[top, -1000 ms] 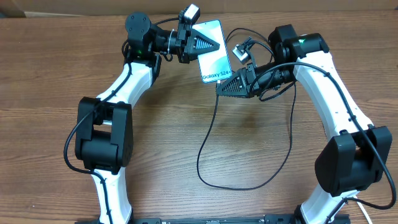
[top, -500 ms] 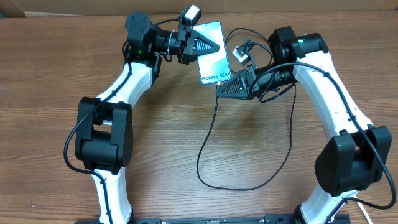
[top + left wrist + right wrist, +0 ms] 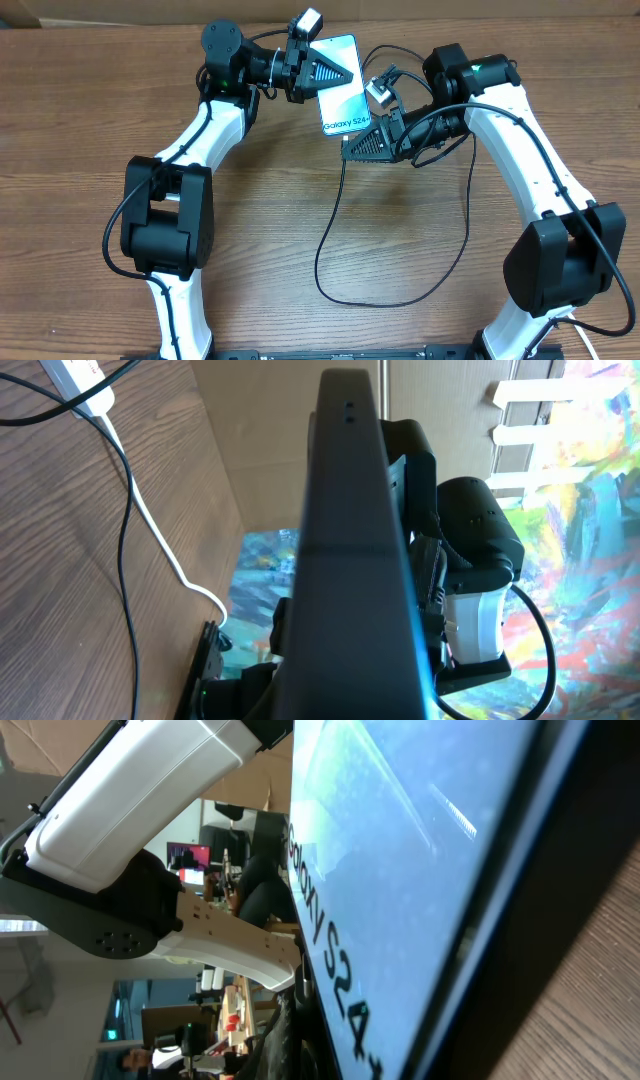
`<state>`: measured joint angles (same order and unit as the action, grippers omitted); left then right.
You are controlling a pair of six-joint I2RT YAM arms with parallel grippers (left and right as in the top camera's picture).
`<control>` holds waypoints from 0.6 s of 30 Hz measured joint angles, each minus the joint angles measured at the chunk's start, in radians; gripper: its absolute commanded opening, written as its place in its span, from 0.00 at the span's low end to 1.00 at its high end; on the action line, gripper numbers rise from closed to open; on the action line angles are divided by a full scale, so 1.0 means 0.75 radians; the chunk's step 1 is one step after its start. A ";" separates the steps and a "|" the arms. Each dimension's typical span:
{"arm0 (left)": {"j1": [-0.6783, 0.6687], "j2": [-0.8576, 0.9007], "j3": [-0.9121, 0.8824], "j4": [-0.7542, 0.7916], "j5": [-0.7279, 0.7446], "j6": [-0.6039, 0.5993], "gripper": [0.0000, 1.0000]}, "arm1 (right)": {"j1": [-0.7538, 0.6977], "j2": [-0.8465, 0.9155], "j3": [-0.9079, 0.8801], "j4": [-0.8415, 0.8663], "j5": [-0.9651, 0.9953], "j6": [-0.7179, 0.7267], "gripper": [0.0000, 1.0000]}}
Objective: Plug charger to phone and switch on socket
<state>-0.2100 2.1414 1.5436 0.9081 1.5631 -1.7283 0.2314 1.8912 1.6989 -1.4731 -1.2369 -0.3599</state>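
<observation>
My left gripper (image 3: 333,72) is shut on the phone (image 3: 345,102) and holds it above the table, its blue-white "Galaxy S24" screen facing up. The left wrist view shows the phone's black edge (image 3: 350,540). My right gripper (image 3: 352,148) sits at the phone's lower edge, shut on the end of the charger. The charger's black cable (image 3: 330,225) hangs from it and loops over the table. Its connector tip is visible. The right wrist view is partly filled by the phone's screen (image 3: 400,850). The socket's red switches are out of view.
A white block (image 3: 80,375), cut off at the frame's top left, has a thick white cord (image 3: 150,510) and a black cable (image 3: 125,560) running from it across the wooden table (image 3: 90,130). A cardboard wall (image 3: 260,450) stands behind the table.
My right gripper has shifted slightly left with the cable, staying under the phone's lower edge. The left arm and the phone have not moved.
</observation>
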 measured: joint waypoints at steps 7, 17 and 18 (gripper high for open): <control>0.000 0.000 0.000 0.000 0.000 0.000 0.04 | -0.007 0.000 0.000 0.004 0.015 0.001 0.03; 0.000 0.000 0.000 0.000 0.000 0.000 0.04 | -0.037 0.000 0.000 0.004 0.019 0.001 0.03; 0.000 0.000 0.000 0.000 0.000 0.000 0.04 | -0.037 0.000 0.000 0.005 0.018 0.001 0.04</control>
<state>-0.2100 2.1414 1.5436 0.9081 1.5631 -1.7283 0.2035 1.8912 1.6989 -1.4696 -1.2232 -0.3595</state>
